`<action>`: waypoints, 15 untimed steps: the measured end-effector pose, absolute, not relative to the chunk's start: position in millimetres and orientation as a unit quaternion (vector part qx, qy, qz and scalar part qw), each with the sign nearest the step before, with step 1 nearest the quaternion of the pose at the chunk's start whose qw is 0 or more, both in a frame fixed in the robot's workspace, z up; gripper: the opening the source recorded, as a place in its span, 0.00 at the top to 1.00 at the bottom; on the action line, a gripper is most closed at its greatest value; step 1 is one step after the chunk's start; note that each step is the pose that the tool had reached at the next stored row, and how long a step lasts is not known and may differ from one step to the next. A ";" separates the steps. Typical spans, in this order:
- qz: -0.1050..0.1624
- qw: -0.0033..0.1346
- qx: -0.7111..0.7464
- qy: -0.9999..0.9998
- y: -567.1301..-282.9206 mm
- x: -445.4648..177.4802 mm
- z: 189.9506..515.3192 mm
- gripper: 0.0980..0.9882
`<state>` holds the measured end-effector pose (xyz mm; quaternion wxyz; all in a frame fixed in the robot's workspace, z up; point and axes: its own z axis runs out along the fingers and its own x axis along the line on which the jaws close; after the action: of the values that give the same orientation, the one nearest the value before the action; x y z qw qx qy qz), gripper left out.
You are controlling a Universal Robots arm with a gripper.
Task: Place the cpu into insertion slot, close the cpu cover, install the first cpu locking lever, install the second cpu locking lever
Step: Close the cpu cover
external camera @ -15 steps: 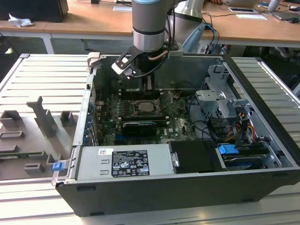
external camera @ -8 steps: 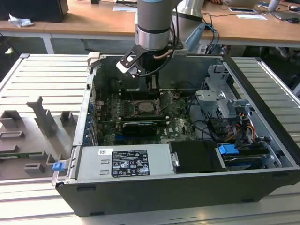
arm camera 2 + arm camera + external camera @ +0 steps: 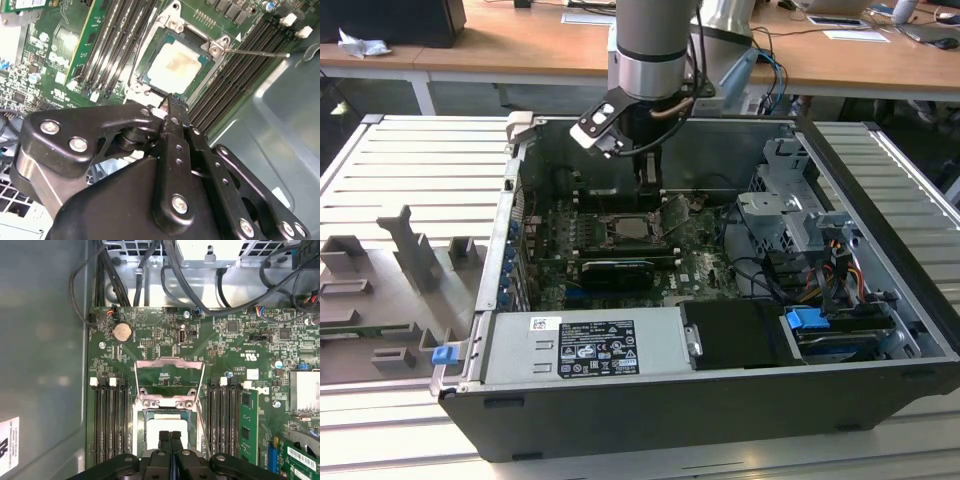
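The cpu (image 3: 175,67) sits in the insertion slot (image 3: 140,430), cpu cover (image 3: 170,362) open, gripper (image 3: 170,435) above

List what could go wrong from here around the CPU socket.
1. The shut gripper hangs close above the cpu, which lies bare in the insertion slot. Any downward slip could scrape or press its metal top.
2. The cpu cover lies folded open, and a thin locking lever juts across the memory slots. The fingers could snag the lever when moving the cover.
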<state>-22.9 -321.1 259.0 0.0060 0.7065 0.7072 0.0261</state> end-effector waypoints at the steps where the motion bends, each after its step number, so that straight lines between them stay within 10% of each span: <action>1: 0.026 0.006 0.707 0.707 -321.1 -18.4 259.1 0.99; 15: 0.026 0.006 0.706 0.707 -321.1 32.9 264.9 0.99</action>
<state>32.9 -321.1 264.9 0.0060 0.7064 0.7073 0.0259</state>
